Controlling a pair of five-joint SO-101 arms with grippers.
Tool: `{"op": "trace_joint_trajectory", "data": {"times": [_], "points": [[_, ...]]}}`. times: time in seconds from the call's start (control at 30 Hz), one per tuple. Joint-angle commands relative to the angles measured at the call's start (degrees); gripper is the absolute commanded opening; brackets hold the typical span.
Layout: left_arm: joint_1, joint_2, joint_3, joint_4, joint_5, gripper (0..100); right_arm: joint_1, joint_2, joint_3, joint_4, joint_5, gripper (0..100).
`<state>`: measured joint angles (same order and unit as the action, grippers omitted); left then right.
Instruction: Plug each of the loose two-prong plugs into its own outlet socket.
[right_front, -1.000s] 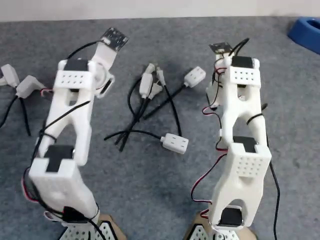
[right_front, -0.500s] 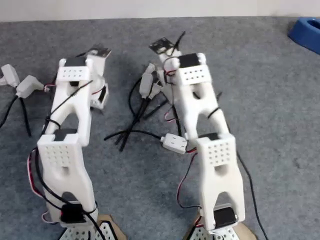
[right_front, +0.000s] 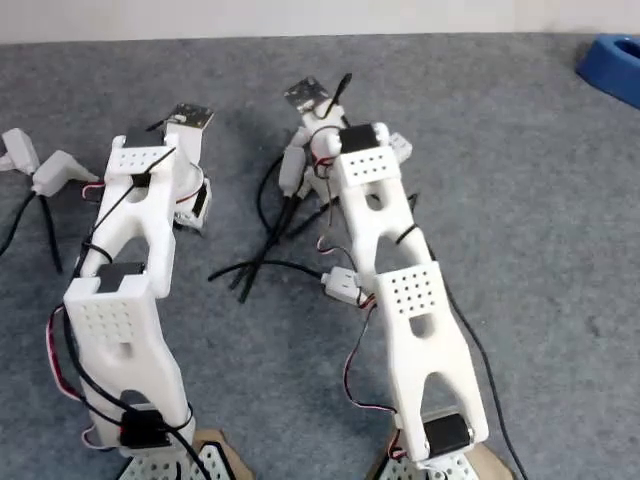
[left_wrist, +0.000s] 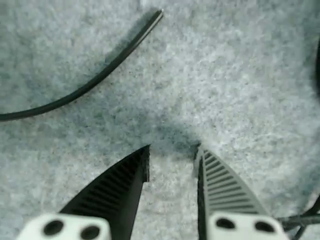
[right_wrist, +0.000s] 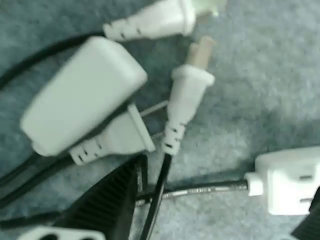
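Observation:
Several white two-prong plugs lie bunched on the grey carpet: one plug (right_wrist: 187, 95) with its prongs pointing away, a second plug (right_wrist: 115, 140) beside a white outlet block (right_wrist: 80, 95), and a third plug (right_wrist: 150, 22) beyond them. Their black cords (right_front: 270, 240) fan out toward the arms. Another outlet socket (right_wrist: 290, 185) lies close by, and one more socket (right_front: 340, 285) rests by the right arm (right_front: 375, 200). My right gripper (right_wrist: 215, 205) hangs open just over the plug bunch. Off to the side, my left gripper (left_wrist: 171, 157) stands open over bare carpet, nothing between its fingers.
A loose black cable (left_wrist: 85, 85) crosses the carpet ahead of the left gripper. Two more white plug pieces (right_front: 40, 165) with cords lie at the far left edge. A blue container (right_front: 612, 62) sits at the back right corner.
The right arm has swung left from the right side until it is over the plug bunch. The left arm's wrist has turned and dipped toward the carpet.

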<state>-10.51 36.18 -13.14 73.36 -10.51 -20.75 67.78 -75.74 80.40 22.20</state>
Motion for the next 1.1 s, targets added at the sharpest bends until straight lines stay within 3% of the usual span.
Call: {"op": "trace_joint_trajectory", "data": {"times": [0.0, 0.5, 0.8, 1.07], "points": [[-0.48, -1.10, 2.15, -2.73, 0.35, 16, -1.36, -0.84, -5.49, -1.63, -0.79, 47.5], [-0.48, -1.10, 2.42, -2.73, 0.26, 16, -2.68, -0.48, 3.21, -8.75, -4.75, 46.8], [-0.48, -1.10, 2.51, -2.73, 0.26, 16, -2.86, -0.57, 3.91, -4.44, -5.10, 20.7], [-0.57, -0.92, 2.51, -2.73, 0.26, 16, -2.68, -0.57, 4.35, -3.91, -5.01, 18.1]]}}
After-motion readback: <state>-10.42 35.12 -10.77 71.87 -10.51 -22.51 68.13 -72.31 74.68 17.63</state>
